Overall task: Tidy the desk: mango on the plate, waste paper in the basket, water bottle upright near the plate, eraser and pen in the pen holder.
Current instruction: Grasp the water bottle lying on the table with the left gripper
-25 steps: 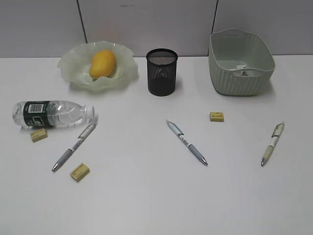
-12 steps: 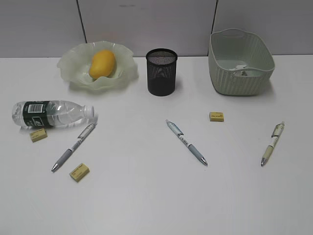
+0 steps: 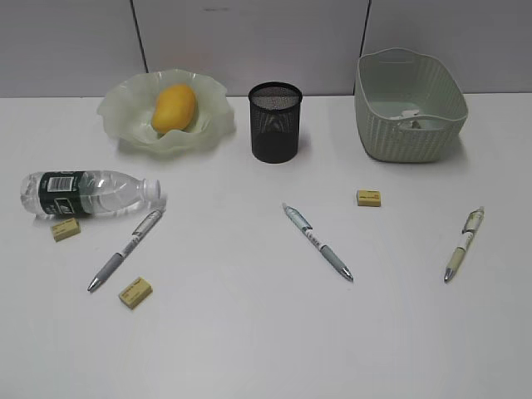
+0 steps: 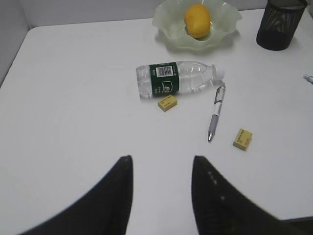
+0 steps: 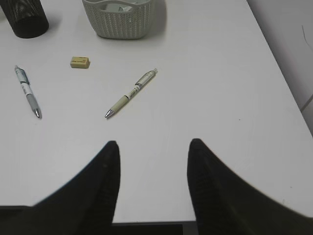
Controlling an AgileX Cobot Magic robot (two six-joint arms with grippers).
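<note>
Water bottle lies sideways (mango plated).

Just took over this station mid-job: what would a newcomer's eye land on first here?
The bright mango lying in the ruffled plate at the back left stands out most. Next, the water bottle on its side near the desk's left edge. Pens and erasers are scattered across the white desk, and the black pen holder stands at the back centre.
</note>
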